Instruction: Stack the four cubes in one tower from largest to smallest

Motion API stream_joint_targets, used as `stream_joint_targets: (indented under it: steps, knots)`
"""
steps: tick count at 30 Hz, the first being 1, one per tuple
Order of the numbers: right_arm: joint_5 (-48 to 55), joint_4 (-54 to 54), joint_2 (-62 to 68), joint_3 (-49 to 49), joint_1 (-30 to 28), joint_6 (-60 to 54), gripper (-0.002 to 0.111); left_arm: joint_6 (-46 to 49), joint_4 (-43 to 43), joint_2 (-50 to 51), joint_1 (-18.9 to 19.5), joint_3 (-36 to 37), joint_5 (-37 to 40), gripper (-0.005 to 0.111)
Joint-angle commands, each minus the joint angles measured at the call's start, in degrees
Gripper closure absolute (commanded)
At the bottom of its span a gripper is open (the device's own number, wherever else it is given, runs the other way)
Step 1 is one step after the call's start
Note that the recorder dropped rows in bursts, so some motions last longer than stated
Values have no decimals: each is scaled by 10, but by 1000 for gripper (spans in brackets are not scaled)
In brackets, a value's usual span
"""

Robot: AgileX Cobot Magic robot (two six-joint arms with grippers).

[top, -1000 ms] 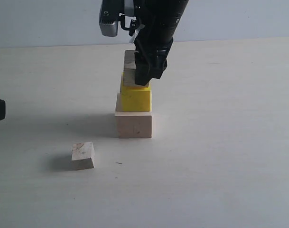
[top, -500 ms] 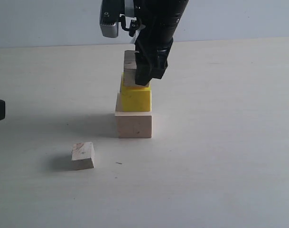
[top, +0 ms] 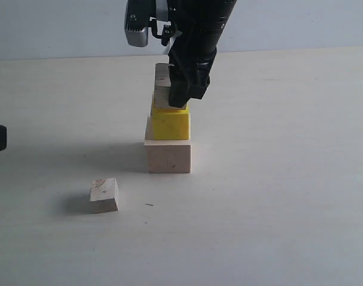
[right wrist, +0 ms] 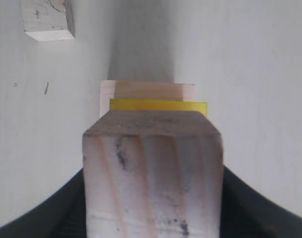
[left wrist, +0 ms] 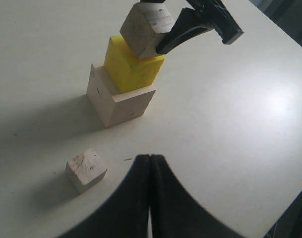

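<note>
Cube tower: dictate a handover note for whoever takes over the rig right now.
Right claw: shut on the greyish cube, holding it at the top of the yellow cube; not yet released.
Left claw: shut, empty, above the table.
Done: yellow cube sits on the pale wood cube.
Left to do: release the greyish cube, then fetch the smallest cube, which lies alone on the table, left of the stack in the exterior view, and set it on top.

Large pale wood cube point(top: 168, 156) forms the base; bright yellow cube point(top: 170, 125) sits upright on it; greyish grainy wood cube point(top: 163, 83) tops that; small bare wood cube point(top: 104, 195) lies apart, unstacked.
</note>
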Motion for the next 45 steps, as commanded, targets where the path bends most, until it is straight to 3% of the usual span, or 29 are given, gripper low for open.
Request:
stream_joint_targets:
  steps: [1, 8, 22, 29, 45]
  knots:
    - [-3, 7, -8, 2, 0, -1, 82, -1, -3, -1, 0, 2, -4, 107]
    - [-3, 7, -8, 2, 0, -1, 65, -1, -3, -1, 0, 2, -4, 107]
    - [-3, 16, -8, 2, 0, -1, 64, -1, -3, -1, 0, 2, -4, 107]
    - [-3, 13, -8, 2, 0, 1, 48, -1, -3, -1, 0, 2, -4, 107]
    - [-21, 1, -8, 2, 0, 28, 48, -1, -3, -1, 0, 2, -4, 107]
